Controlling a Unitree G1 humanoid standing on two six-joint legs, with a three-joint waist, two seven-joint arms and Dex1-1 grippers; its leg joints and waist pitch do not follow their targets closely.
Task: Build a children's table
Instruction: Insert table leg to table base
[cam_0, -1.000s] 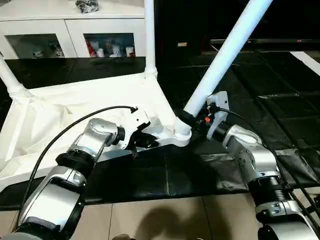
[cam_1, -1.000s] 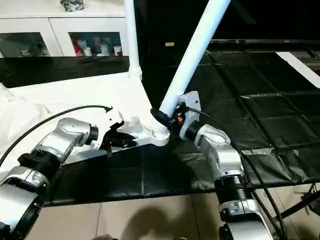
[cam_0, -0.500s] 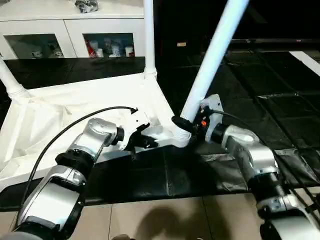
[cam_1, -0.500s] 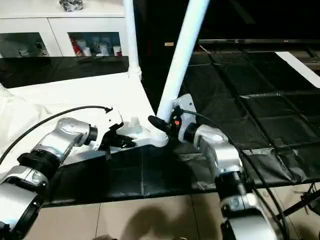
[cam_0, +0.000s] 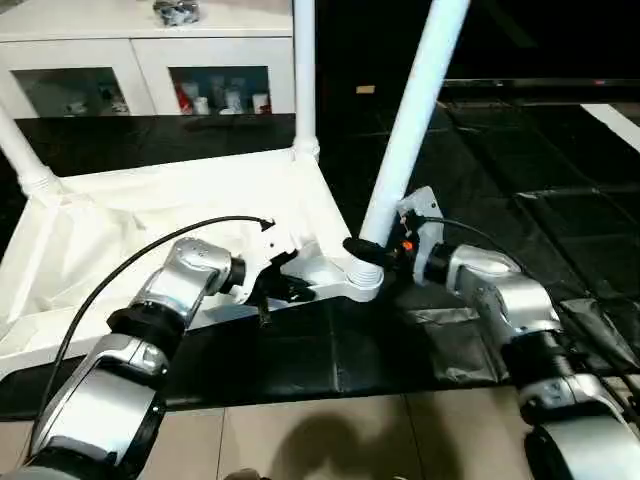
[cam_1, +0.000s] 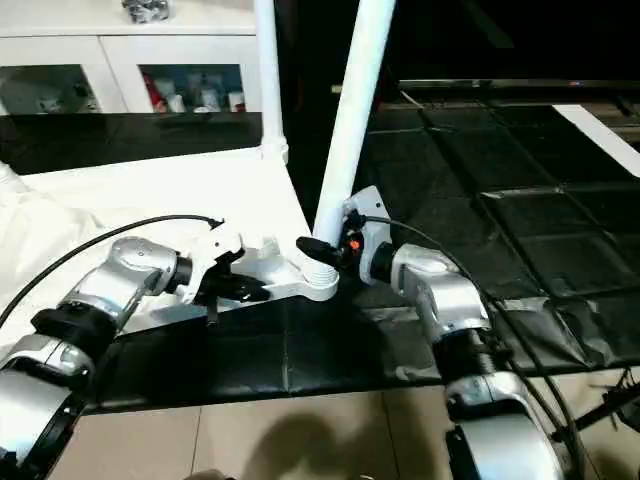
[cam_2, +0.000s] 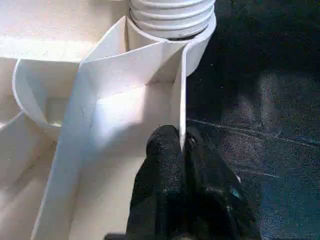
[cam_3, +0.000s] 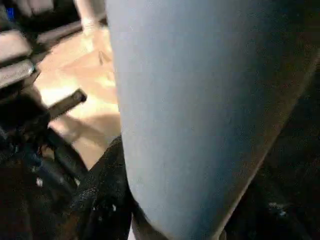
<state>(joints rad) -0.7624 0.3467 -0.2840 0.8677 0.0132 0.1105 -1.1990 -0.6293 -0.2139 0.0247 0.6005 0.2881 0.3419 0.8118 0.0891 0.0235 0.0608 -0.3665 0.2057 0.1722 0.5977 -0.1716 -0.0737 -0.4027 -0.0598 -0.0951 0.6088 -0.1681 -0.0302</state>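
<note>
Head cams: tabletop (cam_0: 150, 215) is lying upside down on the black mat (cam_0: 480, 160), underside up. L gripper (cam_0: 275, 285) is pinching the near rim beside the corner socket (cam_0: 362, 275), jaws closed on that thin wall. R gripper (cam_0: 372, 252) is clamping the base of the leaning leg (cam_0: 415, 110) just above the socket, jaws almost closed around the tube. Leg is tilting, top end toward the R, so it probably isn't seated square yet.

Risk, my read: if R pushes while the leg is leaning like this, the ribbed end could be jamming or cross-seating in the socket. The L pinch is sitting on a thin rim w/ little bite, so a hard twist could be slipping it off and letting the top skid on the mat.

L wrist cam: fingers (cam_2: 165, 165) are squeezing the rim wall (cam_2: 181, 100) btwn them, and the ribbed leg end (cam_2: 172, 15) is sitting in the socket right ahead.

R wrist cam: the leg (cam_3: 190, 110) is running close across the lens, one dark finger (cam_3: 102, 200) is hugging its side.

Count: 1 tabletop. 3 legs showing: the leaning one, a back leg (cam_0: 304, 70) standing upright in its socket, a far-L leg (cam_0: 22, 150) also in its corner. 4th leg: can't tell. 2 grippers. 1 cabinet (cam_0: 130, 60) behind.
</note>
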